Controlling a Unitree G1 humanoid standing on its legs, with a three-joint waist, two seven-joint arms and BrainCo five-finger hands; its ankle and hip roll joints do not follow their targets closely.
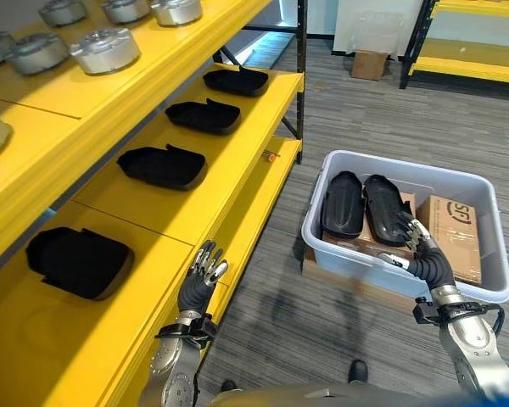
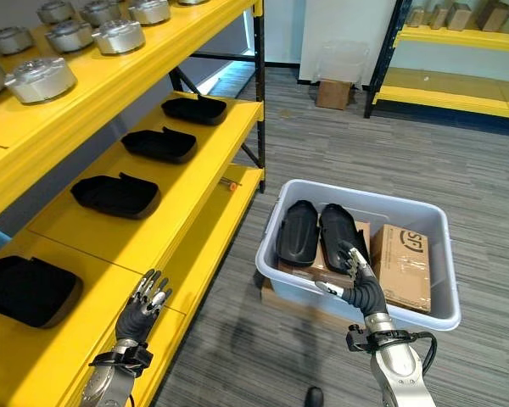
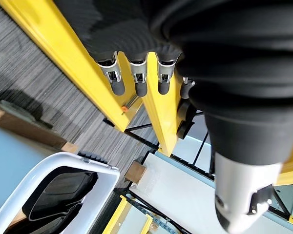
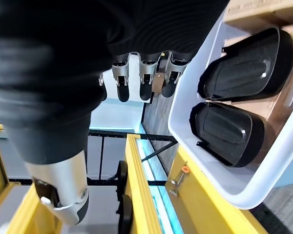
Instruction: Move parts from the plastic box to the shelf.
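Hovering nearest, left hand (image 1: 200,280) above the front edge of the yellow shelf (image 1: 110,339), fingers straight and spread, holding nothing, palm toward the shelf board. Raised on the other side, right hand (image 1: 417,246) at the near rim of the plastic box (image 1: 407,280), fingers relaxed and apart, empty, dark tips close above the right-hand part without a visible grip on it.

Lying inside the box, two black moulded parts side by side: left part (image 1: 343,203) and right part (image 1: 385,209), both long and oval, resting on brown cardboard. Sitting beside them at the box's right end, a cardboard carton (image 1: 454,233). Standing on the grey striped carpet (image 1: 365,110), the box itself, pale grey-white, on a flat cardboard piece, just beside the shelf's lower edge.

Resting on the middle shelf board, four black parts in a row running away from the robot: nearest part (image 1: 78,261), second part (image 1: 163,165), third part (image 1: 204,115), farthest part (image 1: 236,80), each well apart from the next. Ranged on the upper board, round silver metal discs (image 1: 106,49).

Standing farther off across the carpet, a small cardboard box (image 1: 369,64) on the floor and a second yellow rack (image 1: 467,51).
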